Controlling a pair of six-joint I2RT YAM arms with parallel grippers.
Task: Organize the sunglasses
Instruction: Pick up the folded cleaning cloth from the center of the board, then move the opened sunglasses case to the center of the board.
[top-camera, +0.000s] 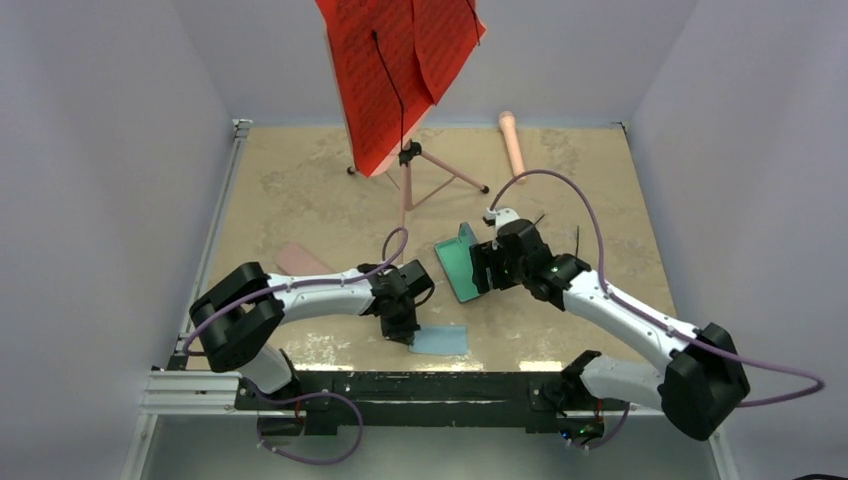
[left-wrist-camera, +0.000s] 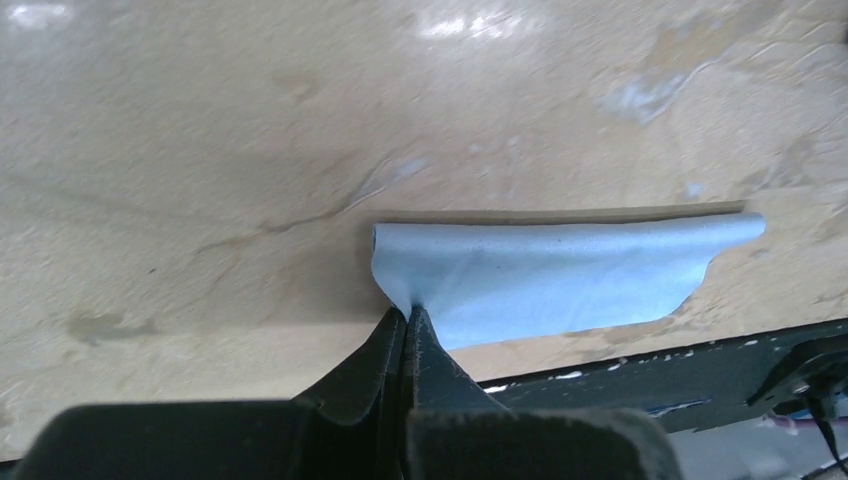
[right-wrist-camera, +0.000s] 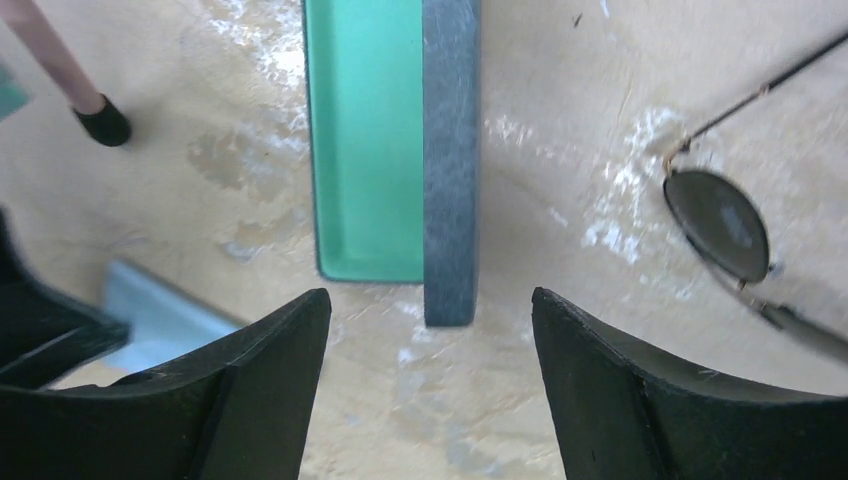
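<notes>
Top external view: the beige table (top-camera: 300, 190) is the biggest thing here, a glossy, marbled top w/ pale blotches. Its near edge is hidden under a black rail (top-camera: 420, 385) and both arm bases. The red music stand (top-camera: 395, 70) is cut off by the top of the frame; it has a flat red desk and thin pink tripod legs.

The left arm (top-camera: 320, 292), white shell w/ black joints, covers part of a flat pink thing (top-camera: 298, 260) that is too hidden to identify. The right arm (top-camera: 620, 315) has a wrist that blocks most of what lies behind it.

The green case (right-wrist-camera: 365, 140) lies open. It has a smooth teal lining, a shallow tray w/ rounded corners and a grey fibrous outer wall standing on edge. Its far end runs out of the right wrist view.

The right gripper (right-wrist-camera: 430, 300) has its jaws spread wide and holds nothing. The near end of the grey wall sits in the gap and seems to touch neither finger.

The grey-blue pouch (left-wrist-camera: 560, 280) is soft, thin and fine-grained, w/ 1 long edge rolled over, and lies close to the rail. The left gripper (left-wrist-camera: 408, 322) is fully closed, pinching the pouch's corner, and the fabric puckers there.

The pink oblong case (top-camera: 512, 140) is a rounded tube shape, far back by the wall, well apart.

The sunglasses (right-wrist-camera: 718, 225) lie on the table to the right of the green case, and no gripper touches them. This is the black pair: 1 dark oval lens, a wire rim and a long thin arm cut by the frame edge. The other half is blurred behind the right finger. From above only 2 hair-thin lines show.
</notes>
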